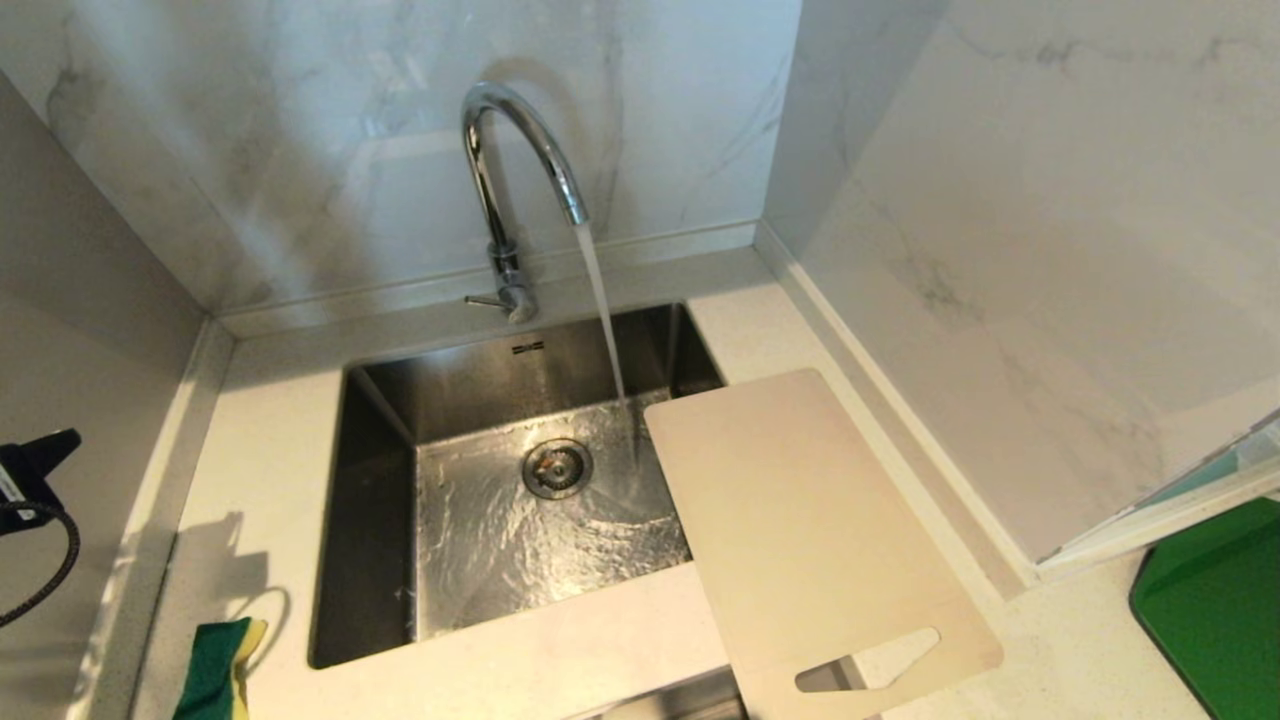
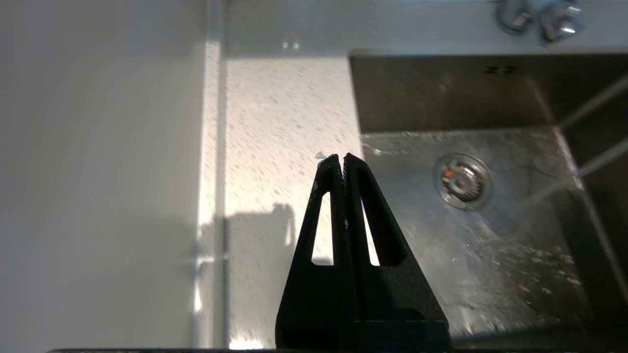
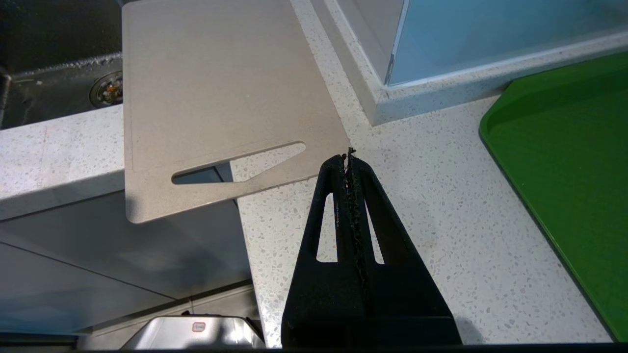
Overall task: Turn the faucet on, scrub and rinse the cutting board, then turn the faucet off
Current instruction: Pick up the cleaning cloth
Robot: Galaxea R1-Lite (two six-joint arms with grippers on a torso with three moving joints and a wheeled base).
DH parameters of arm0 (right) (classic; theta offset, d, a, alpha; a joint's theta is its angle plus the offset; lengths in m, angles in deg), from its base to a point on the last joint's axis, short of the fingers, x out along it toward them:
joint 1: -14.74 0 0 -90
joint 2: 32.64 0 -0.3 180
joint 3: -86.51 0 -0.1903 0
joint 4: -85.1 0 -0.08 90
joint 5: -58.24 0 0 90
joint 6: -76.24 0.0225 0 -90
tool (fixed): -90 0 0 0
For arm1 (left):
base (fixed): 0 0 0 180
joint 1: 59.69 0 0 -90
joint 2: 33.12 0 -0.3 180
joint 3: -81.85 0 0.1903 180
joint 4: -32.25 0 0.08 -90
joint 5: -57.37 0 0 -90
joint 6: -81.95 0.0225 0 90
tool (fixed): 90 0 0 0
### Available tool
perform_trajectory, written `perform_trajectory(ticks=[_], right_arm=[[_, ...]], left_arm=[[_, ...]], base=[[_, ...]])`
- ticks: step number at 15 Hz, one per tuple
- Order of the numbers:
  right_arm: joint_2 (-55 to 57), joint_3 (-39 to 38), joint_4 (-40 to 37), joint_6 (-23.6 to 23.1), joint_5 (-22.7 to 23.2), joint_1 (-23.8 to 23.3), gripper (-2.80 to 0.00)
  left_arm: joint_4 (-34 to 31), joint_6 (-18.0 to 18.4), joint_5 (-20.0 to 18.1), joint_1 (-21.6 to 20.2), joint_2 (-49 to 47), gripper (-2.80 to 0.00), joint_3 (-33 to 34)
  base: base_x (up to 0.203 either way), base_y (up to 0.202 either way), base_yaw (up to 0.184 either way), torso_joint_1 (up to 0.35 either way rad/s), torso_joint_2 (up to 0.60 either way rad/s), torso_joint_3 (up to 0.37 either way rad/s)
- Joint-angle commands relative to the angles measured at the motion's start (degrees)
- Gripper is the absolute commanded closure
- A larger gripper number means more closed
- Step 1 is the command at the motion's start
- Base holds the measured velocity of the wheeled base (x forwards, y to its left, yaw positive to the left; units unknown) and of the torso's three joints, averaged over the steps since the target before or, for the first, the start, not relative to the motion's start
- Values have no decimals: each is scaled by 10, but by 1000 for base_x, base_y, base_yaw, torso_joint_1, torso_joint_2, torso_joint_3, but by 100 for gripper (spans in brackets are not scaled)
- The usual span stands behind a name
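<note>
Now water runs from the faucet (image 1: 515, 150) into the sink (image 1: 380, 520), the cutting board (image 1: 800, 520) lies over the sink's right edge on the table (image 1: 1060, 650), and both the left gripper (image 2: 342, 158) and the right gripper (image 3: 347, 158) have their jaws pressed together, empty

The left arm (image 1: 30, 480) barely shows from the head camera: just a dark bit of its end and a looped black cable at the far left edge, held up off the surface. Its pose beyond that is hard to judge from so little. Seen from its own wrist, the left gripper (image 2: 342, 158) has its two black fingers pressed flat together, tips meeting, nothing between them, pointing forward and down. The right gripper (image 3: 347, 158) is likewise closed tight on nothing, its serrated inner faces meeting along the whole length, angled downward.
</note>
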Motion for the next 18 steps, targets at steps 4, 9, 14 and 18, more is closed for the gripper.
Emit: perform_trajectory(ticks=[4, 9, 14, 18], right_arm=[[1, 0, 0, 1, 0, 0, 0], [1, 0, 0, 0, 0, 0, 0], [1, 0, 0, 0, 0, 0, 0], [1, 0, 0, 0, 0, 0, 0]], left_arm=[[-3, -2, -8, 15, 147, 0, 95], [-104, -7, -11, 36, 323, 0, 140], [-321, -10, -10, 61, 525, 0, 148], [-357, -43, -55, 65, 546, 0, 175]], base=[[0, 0, 0, 0, 0, 0], [0, 0, 0, 0, 0, 0], [0, 0, 0, 0, 0, 0], [0, 0, 0, 0, 0, 0]])
